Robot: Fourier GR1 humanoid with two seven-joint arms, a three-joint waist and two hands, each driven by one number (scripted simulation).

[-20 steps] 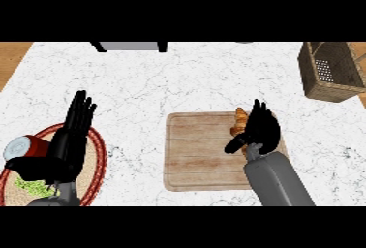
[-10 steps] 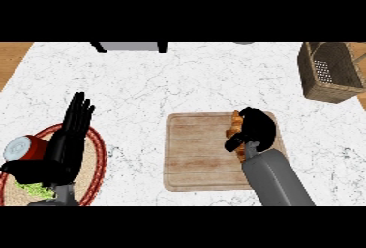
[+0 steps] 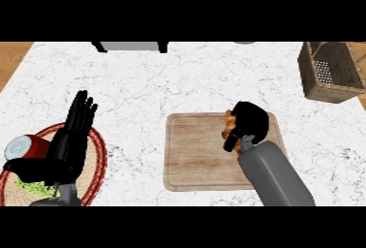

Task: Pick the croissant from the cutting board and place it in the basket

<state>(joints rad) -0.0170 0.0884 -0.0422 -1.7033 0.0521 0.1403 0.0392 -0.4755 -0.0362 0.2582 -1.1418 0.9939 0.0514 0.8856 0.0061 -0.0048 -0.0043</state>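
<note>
A golden-brown croissant (image 3: 229, 124) lies near the far right corner of the wooden cutting board (image 3: 196, 155). My right hand (image 3: 248, 124) is curled round it from the right, and only the croissant's left edge shows. The woven basket (image 3: 330, 72) stands at the counter's far right, well away from that hand. At the lower left, my left hand (image 3: 68, 140) rests open with its fingers pointing up, over a red-rimmed plate (image 3: 97, 160).
The red-rimmed plate carries a red-and-white can (image 3: 22, 147) and something green (image 3: 32, 188). A grey and black appliance (image 3: 129, 46) stands at the counter's far edge. The marble counter (image 3: 178, 82) stretches between the board and the basket.
The right hand's fingers were straight above the croissant and have curled down round it. The left hand has stayed in place.
</note>
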